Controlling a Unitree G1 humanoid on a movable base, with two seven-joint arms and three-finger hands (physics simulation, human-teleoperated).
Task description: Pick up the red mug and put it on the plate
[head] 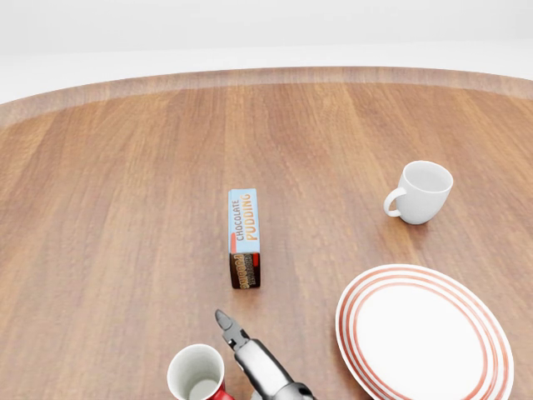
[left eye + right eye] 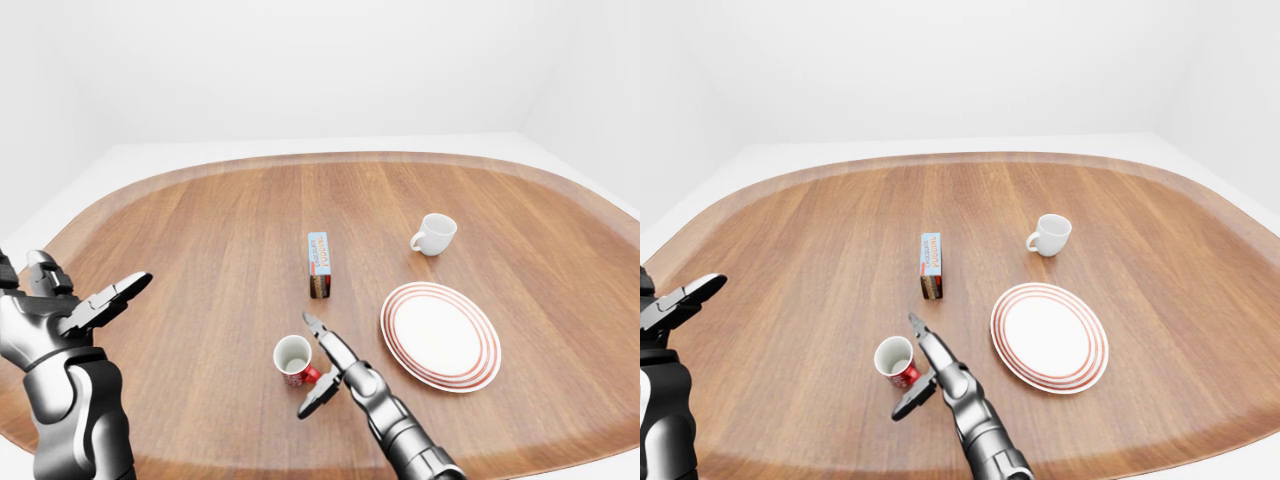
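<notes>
Right hand (image 2: 318, 368) fingers spread beside red mug (image 2: 294, 359), lower centre, not grasping; left hand (image 2: 95, 303) released, lower left; plate (image 2: 440, 335) right

Mug (image 2: 294, 360): red, white inside, upright, empty. Plate (image 2: 440, 335): white, red-ringed, flat, empty, well right of mug.

Landmark: pudding box (image 1: 244, 238), standing near the middle of the table (image 2: 200, 230). In the left-eye view the plate (image 2: 440, 335) sits below and right of the box, the white cup (image 2: 434, 234) above and right of it, and the mug (image 2: 294, 360) directly below it, well left of the plate. The right hand (image 2: 320, 366) is just right of the mug with spread fingers either side of its handle; the left hand (image 2: 92, 305) is far left of the box, over the table edge.
</notes>
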